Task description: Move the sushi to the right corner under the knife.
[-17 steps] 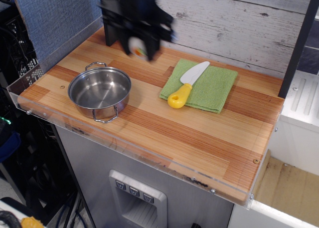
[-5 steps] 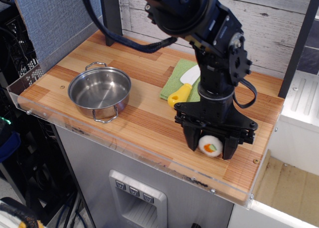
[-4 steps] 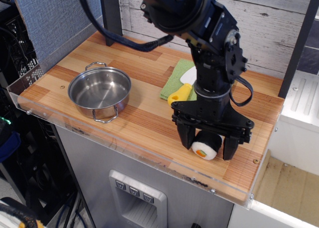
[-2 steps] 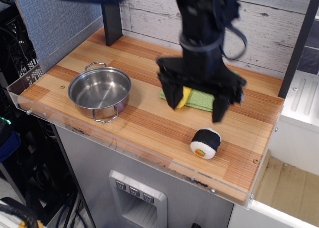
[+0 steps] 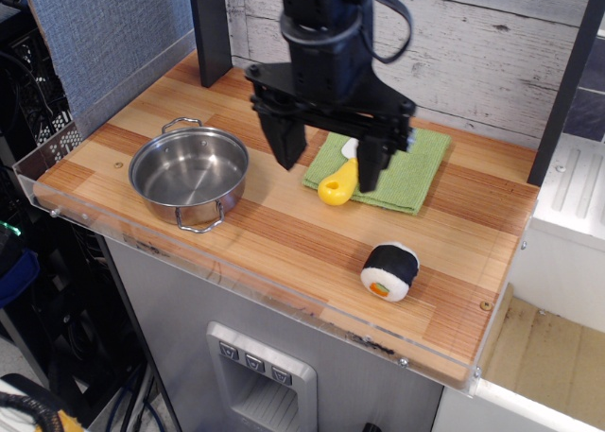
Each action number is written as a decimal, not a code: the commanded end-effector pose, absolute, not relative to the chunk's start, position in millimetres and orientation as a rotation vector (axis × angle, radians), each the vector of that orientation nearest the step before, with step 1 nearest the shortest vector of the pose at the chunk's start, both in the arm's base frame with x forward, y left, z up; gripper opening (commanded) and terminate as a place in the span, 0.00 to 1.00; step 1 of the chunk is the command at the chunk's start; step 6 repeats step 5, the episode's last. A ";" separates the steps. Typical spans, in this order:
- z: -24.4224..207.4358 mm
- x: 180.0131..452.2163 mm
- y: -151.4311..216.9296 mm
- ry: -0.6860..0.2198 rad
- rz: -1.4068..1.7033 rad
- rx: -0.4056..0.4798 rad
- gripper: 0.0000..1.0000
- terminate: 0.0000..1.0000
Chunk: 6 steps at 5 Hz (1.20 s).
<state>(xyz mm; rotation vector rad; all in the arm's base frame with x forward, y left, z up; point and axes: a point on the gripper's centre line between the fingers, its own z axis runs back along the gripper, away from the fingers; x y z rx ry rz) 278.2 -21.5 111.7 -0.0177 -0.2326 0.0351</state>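
Note:
The sushi [image 5: 389, 270], a small black roll with a white end and orange-green centre, lies on its side on the striped wooden tabletop near the right corner [image 5: 473, 309], in front of the knife. The knife [image 5: 339, 181] lies on a green cloth; its yellow handle shows, and its white blade is mostly hidden behind my gripper. My gripper [image 5: 327, 156] hangs open and empty above the table, up and to the left of the sushi, its two dark fingers spread wide.
A steel pot [image 5: 189, 175] with two handles stands at the left. The green cloth [image 5: 408, 172] lies at the back centre-right. A clear acrylic edge [image 5: 284, 300] runs along the table's front. A dark post [image 5: 210, 25] stands at the back left.
My gripper set the sushi down near the right corner, opened, then rose and moved back and to the left. The sushi has stayed where it was released.

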 end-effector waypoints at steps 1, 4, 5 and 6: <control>118.1 283.3 5.2 -0.193 0.025 -0.029 1.00 0.00; 121.6 293.5 19.9 0.016 -0.044 0.072 1.00 0.00; 121.6 293.5 19.9 0.016 -0.044 0.072 1.00 1.00; 121.6 293.5 19.9 0.016 -0.044 0.072 1.00 1.00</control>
